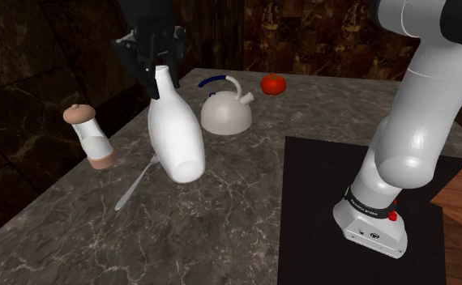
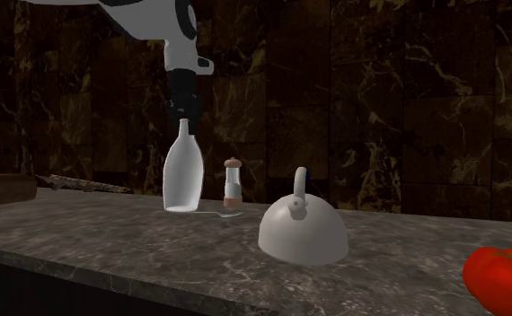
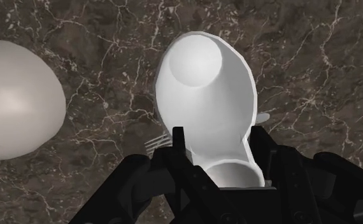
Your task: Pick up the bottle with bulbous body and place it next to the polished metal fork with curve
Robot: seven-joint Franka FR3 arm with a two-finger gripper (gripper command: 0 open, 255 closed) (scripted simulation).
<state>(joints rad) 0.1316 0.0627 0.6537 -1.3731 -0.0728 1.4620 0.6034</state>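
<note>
A plain white bottle (image 1: 175, 133) with a wide body and narrow neck stands on the dark marble counter (image 1: 221, 202), leaning slightly in the shoulder view. My black gripper (image 1: 158, 77) comes from above and is shut on its neck. In the second exterior view the bottle (image 2: 181, 175) hangs under the gripper (image 2: 183, 112), its base at or just above the counter. A thin metal fork (image 1: 136, 185) lies right beside the base; its tines (image 3: 155, 143) peek out next to the bottle (image 3: 202, 95). The gripper (image 3: 220, 153) clasps the neck from both sides.
A pale kettle (image 1: 227, 113) with a dark-blue handle stands close behind the bottle. Near the far edge lies a red tomato (image 1: 273, 82). A pinkish grinder (image 1: 91, 138) stands beyond the fork near the counter's edge. A black mat (image 1: 327, 210) carries the arm's base.
</note>
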